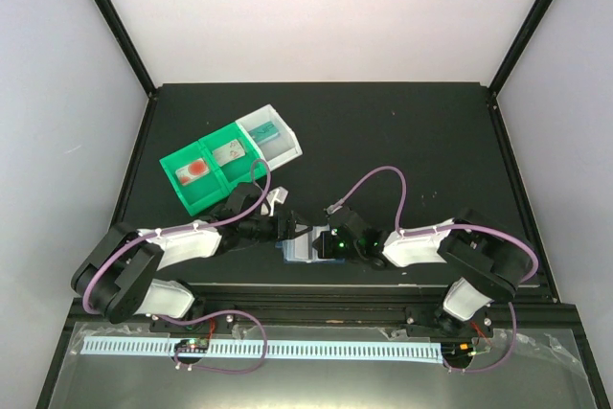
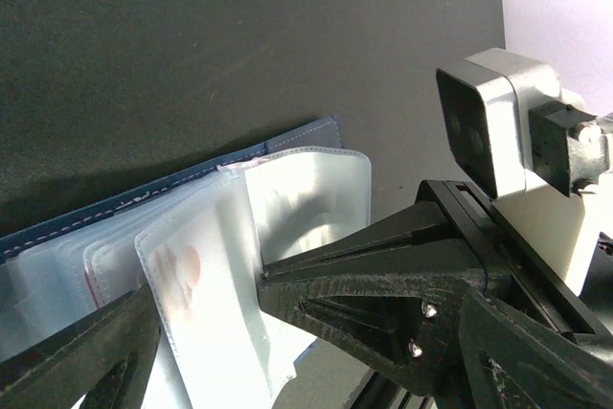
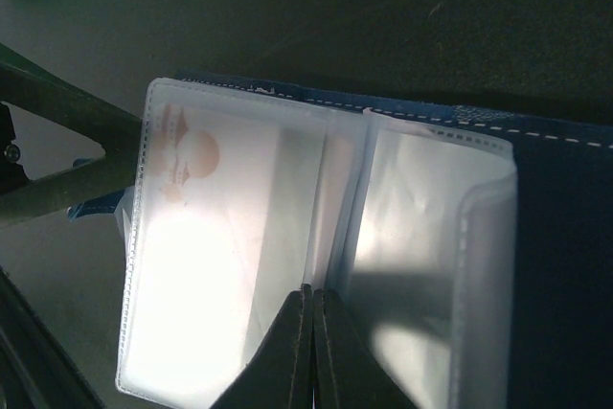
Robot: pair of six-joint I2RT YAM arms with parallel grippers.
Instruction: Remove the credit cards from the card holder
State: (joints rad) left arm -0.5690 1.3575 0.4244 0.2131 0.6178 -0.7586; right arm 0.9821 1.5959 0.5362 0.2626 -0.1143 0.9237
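The card holder lies open near the table's front edge, between my two grippers. Its dark blue cover carries several clear sleeves fanned upward. One sleeve holds a whitish credit card with a red-orange patch. My left gripper is open, with one finger on each side of that sleeve's free end. The right gripper is shut, and its tips press down at the fold where the sleeves meet. I cannot tell whether other cards sit in the other sleeves.
A green compartment tray with a white end bin stands at the back left. Flat cards lie in its compartments, one with a red patch. The right arm's wrist camera hangs close beside my left gripper. The table's front rail runs just in front of the holder.
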